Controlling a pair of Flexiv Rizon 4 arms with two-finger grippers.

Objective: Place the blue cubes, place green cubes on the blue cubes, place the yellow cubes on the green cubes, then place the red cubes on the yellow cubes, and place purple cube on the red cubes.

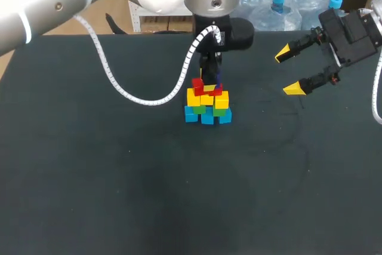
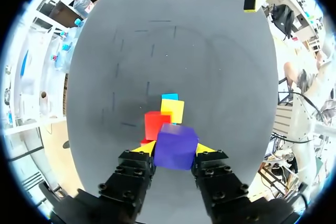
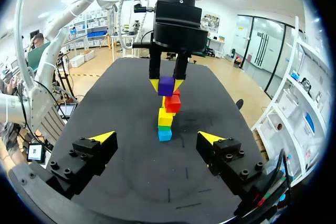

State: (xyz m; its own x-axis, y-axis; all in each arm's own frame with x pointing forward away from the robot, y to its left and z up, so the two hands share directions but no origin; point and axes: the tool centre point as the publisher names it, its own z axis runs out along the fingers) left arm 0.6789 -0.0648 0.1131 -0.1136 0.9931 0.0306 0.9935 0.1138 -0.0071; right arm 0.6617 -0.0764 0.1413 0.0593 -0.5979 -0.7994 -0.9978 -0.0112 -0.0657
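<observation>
A small stack of cubes (image 1: 208, 103) stands mid-table: blue cubes (image 1: 208, 117) at the bottom, green cubes (image 1: 199, 110) on them, then yellow cubes (image 1: 197, 97), and red cubes (image 1: 198, 86) on top. My left gripper (image 1: 210, 68) hangs straight over the stack, shut on a purple cube (image 2: 176, 141) just above the red cube (image 2: 156, 124). From the right wrist, the purple cube (image 3: 166, 85) sits between the left arm's yellow tips, over the red cube (image 3: 172, 102). My right gripper (image 1: 293, 71) stands open and empty, off to the right of the stack.
Dark table (image 1: 119, 195) lies bare around the stack. The left arm's white cable (image 1: 128, 95) droops in a loop above the table just left of the stack.
</observation>
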